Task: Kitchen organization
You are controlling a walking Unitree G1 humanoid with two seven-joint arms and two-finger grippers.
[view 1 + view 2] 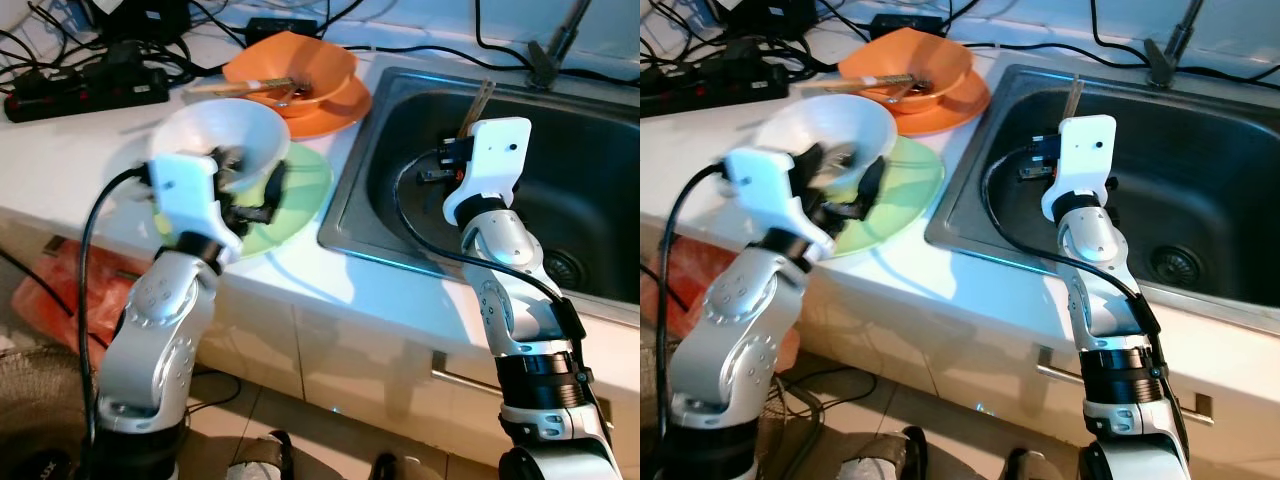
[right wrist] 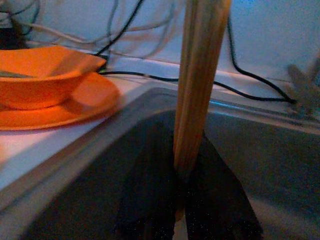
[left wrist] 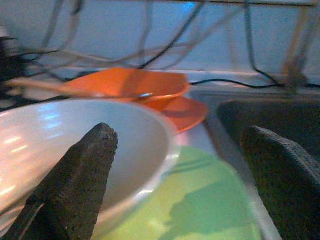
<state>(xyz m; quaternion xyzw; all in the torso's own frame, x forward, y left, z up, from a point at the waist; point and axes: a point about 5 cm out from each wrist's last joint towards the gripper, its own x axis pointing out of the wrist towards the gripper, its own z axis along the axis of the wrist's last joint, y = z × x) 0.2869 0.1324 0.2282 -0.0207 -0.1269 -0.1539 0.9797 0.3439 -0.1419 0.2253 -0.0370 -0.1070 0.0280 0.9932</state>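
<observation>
Chopsticks (image 2: pixel 200 85) going into sink (image 1: pixel 560 150)
We are pinching them with right jaws; left jaws (image 3: pixel 180 190), wide, are straddling white bowl (image 1: pixel 225 135) rim.

No readable text anywhere (labels or brands)

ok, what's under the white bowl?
The white bowl sits on a green plate, with the left claw open at the bowl's rim. The plate's part beneath the bowl is covered.
</observation>
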